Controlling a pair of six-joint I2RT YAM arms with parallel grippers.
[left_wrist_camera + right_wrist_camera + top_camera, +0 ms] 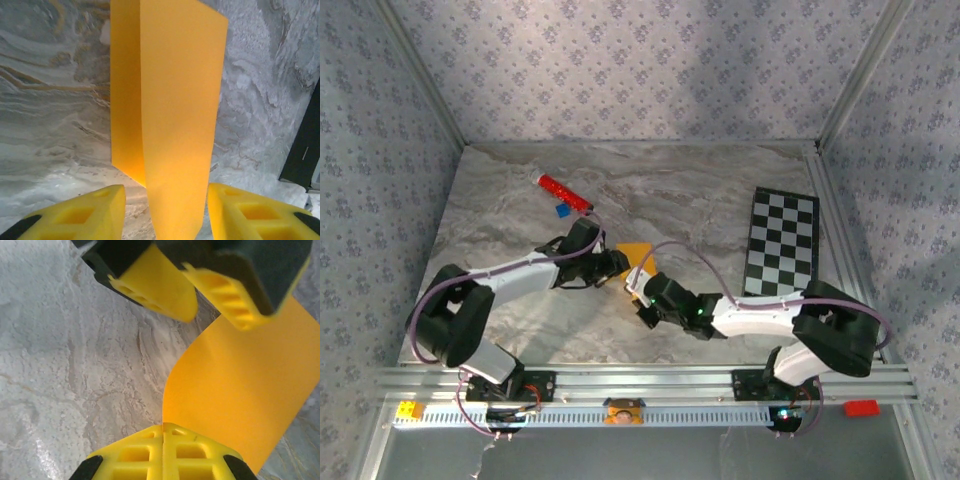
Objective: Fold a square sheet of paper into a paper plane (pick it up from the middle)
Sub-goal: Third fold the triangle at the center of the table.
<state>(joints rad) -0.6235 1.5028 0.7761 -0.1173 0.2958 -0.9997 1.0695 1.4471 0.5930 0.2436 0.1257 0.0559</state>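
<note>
Centrally placed paper sheet: orange-yellow, creased, near the middle of the marble table.
Left gripper: jaws stood apart, the sheet's folded strip running through the gap toward 12 o'clock.
Right gripper: closed, pinching the sheet's edge; paper curved away toward 2 o'clock.
Red cylinder: at 11 o'clock from the sheet, blue block just beside it.
Checkered board: at 3 o'clock.

Top camera looks down from behind; 2 wrist cameras closely face the same orange paper.
</note>
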